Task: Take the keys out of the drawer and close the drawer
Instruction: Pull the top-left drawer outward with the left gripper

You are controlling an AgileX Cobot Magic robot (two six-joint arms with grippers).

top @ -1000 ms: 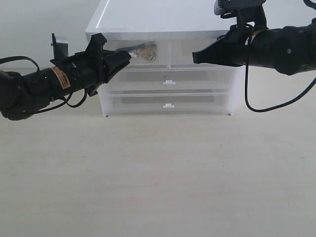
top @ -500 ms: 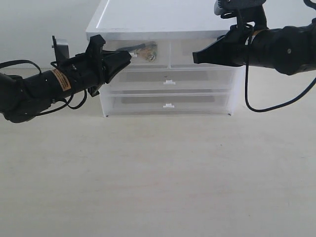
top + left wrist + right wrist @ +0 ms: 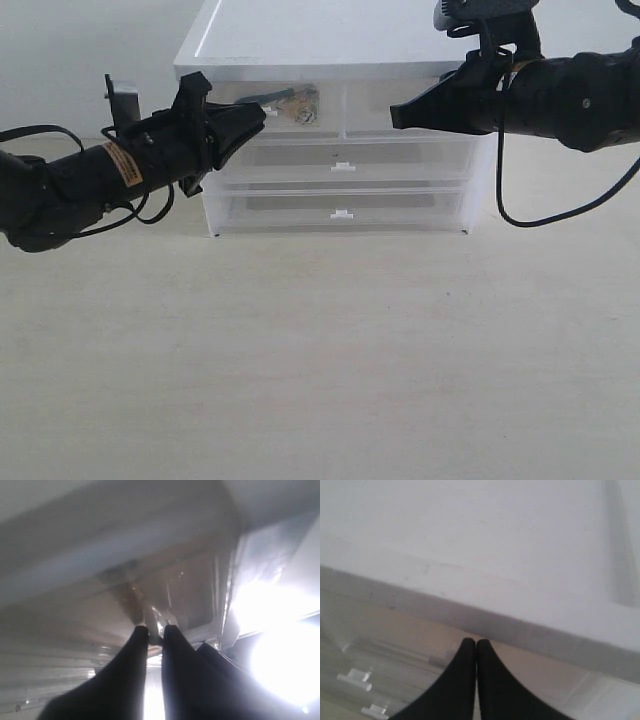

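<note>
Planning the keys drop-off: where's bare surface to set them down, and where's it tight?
Free: the table in front of the cabinet, wide and bare; also the cabinet's top. Crowded: the top drawer row, where the left hand pinches the drawer tab, the keys inside, and the right hand hovers.

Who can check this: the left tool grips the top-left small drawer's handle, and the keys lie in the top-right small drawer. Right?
Wrong drawer. The keys lie in the top-left small drawer, the same one the left tool grips. The exterior view shows them through its translucent front.
</note>
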